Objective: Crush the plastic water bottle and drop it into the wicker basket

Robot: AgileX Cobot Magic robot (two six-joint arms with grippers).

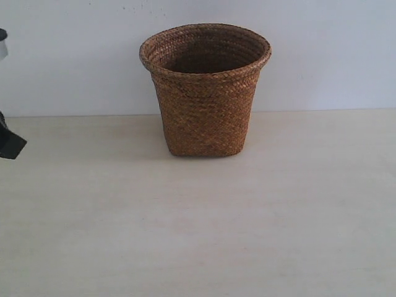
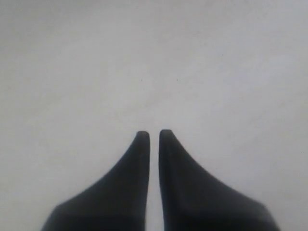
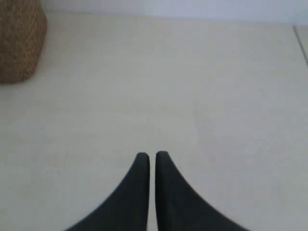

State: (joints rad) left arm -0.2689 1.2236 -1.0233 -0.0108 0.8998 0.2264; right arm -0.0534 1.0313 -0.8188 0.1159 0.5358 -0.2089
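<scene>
1. Exterior view: the wicker basket stands upright on the pale table, with its long axis vertical and its open mouth pointing up. The round rolled rim flares wide and the body narrows to a squarish base. The base sits flat on the table, far back near the white wall, about mid-width of the view.
2. Only the dark upper inside wall of the basket shows, and its bottom is hidden. The plastic water bottle cannot be placed from any of the views.
3. A black arm part juts in at the left edge of the exterior view, well apart from the basket. Too little of it shows to tell its pose.
4. Left wrist view: the left gripper points out over a plain pale surface. Its two black fingers taper to blunt tips side by side, with only a thin slit between them. They hold nothing and the tips touch nothing.
5. Right wrist view: the right gripper reaches out high over the table, aimed toward the far wall. Its fingers are drawn together to a hairline gap and grip nothing. The basket's lower side shows off to one side beyond the tips, well apart from them.
</scene>
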